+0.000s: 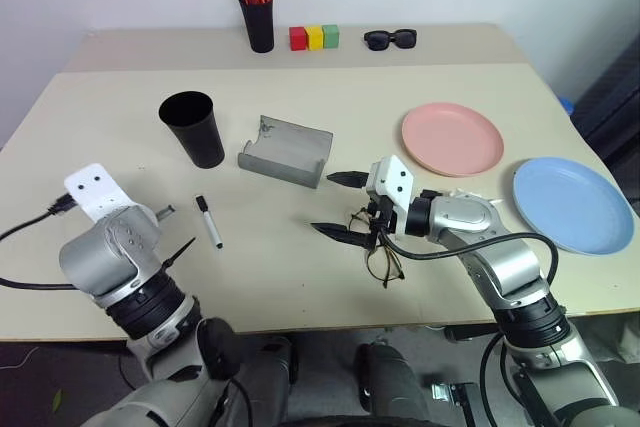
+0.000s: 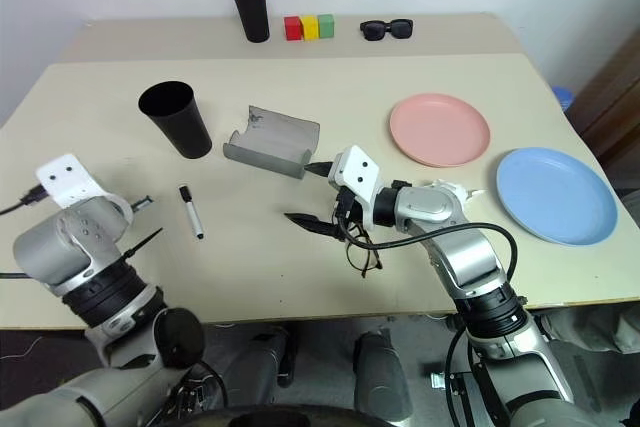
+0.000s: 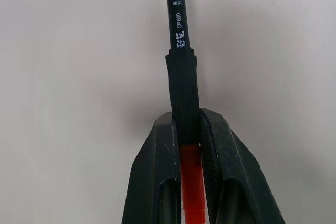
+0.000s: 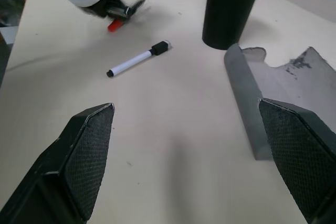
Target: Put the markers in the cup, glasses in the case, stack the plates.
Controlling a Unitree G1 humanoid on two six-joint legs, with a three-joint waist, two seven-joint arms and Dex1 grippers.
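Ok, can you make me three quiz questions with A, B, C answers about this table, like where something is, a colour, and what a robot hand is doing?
1. Where does the white marker lie?
A. in the cup
B. on the table
C. on the pink plate

2. What colour is the plate nearest the table's right edge?
A. light blue
B. green
C. yellow

3. What is the left gripper doing?
A. standing open
B. gripping a plate
C. gripping the black marker

Answers:
1 B, it rests flat on the table in front of the cup.
2 A, its surface is light blue.
3 C, its fingers clamp the black marker.
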